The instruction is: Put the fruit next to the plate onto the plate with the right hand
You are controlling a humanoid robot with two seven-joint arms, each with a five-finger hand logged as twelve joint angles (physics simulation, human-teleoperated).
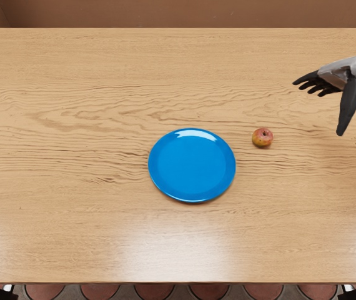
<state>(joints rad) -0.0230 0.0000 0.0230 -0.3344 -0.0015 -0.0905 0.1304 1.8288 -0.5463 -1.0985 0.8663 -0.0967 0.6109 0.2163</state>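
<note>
One apple (262, 137) just right of plate (192, 164), mid frame. My right hand (339, 79) upper right, fingers spread, empty. Should drop lower-left, wrap apple from above.

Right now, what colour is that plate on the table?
The plate is a plain bright blue with no pattern, shown best in the head view.
</note>
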